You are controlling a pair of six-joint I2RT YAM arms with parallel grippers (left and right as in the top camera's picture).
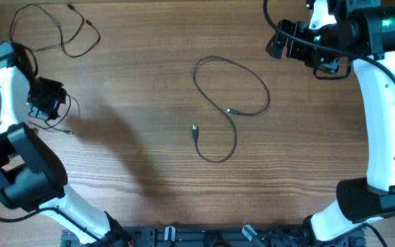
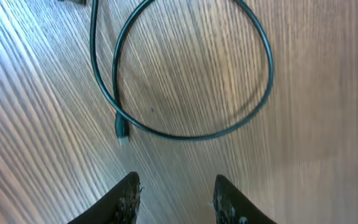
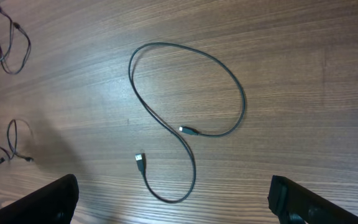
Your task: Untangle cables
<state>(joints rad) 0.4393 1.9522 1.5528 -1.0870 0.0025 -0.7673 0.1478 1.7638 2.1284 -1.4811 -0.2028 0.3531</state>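
- The small cable (image 2: 191,137) lies looped just ahead of the left gripper (image 2: 178,200), with its plug (image 2: 122,132) nearest the fingertips
- It looks thin, limp and light, and likely to slide, so pinch it beside the plug
- The left gripper's jaws are parted, holding and touching nothing
- The centre cable (image 1: 233,110) lies well ahead of the right gripper (image 3: 176,208), whose jaws are spread wide and empty

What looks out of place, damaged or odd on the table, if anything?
Nothing looks damaged or spilled. Three cables lie apart on the table: the middle cable in a loose loop, the corner cable beyond the left arm, and the third cable by the left claw. That claw and the right claw are open, holding nothing.
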